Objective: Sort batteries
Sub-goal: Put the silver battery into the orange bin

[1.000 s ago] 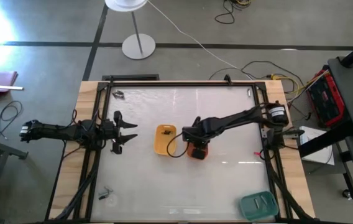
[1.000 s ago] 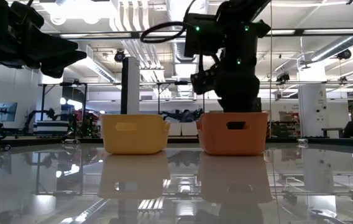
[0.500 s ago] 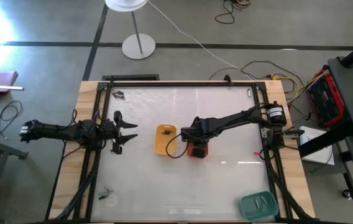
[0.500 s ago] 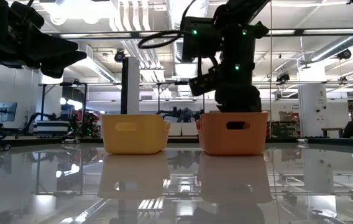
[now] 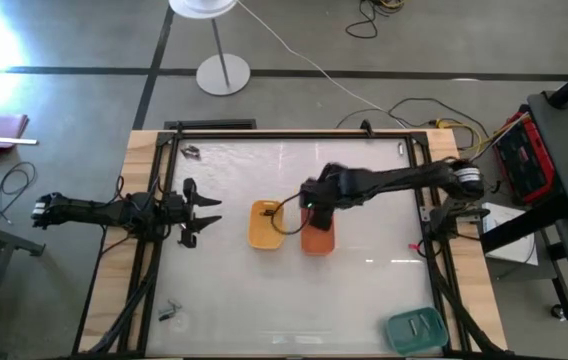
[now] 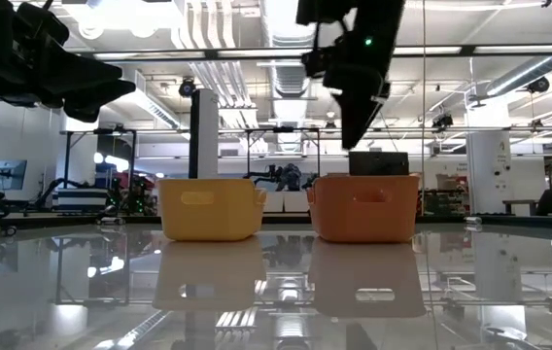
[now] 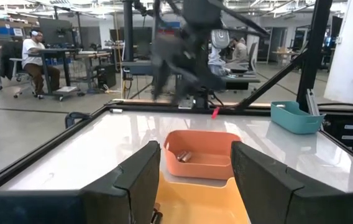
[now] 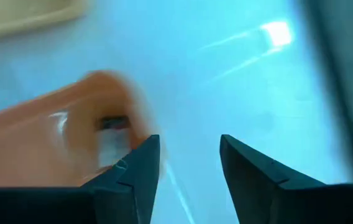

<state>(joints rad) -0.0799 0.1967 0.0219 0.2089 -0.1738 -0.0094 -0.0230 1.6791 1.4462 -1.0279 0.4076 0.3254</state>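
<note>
**Right arm lifts clear of the orange tray**

From my station, starting at the left: the left gripper waits at the left edge of the table, fingers spread and holding nothing. Its wrist camera looks between those fingers at both small trays. A few loose batteries lie near the front-left corner, and another small cluster sits by the back-left corner; they are too small for me to tell sizes apart.

In the middle, the yellow tray sits just beside the orange tray. A battery lies inside the orange tray in the left wrist view.

The change is on the right. Half a second ago the right gripper was down in the orange tray; now it has risen and hangs above it, and in the high view the arm has swung toward the tray's back end. Its fingers are parted with nothing between them. I judge it has just dropped a battery there, though its own wrist view is smeared, so I only think the dark shape in the tray is that battery.

Far right, the teal tray stands at the front-right corner.
</note>
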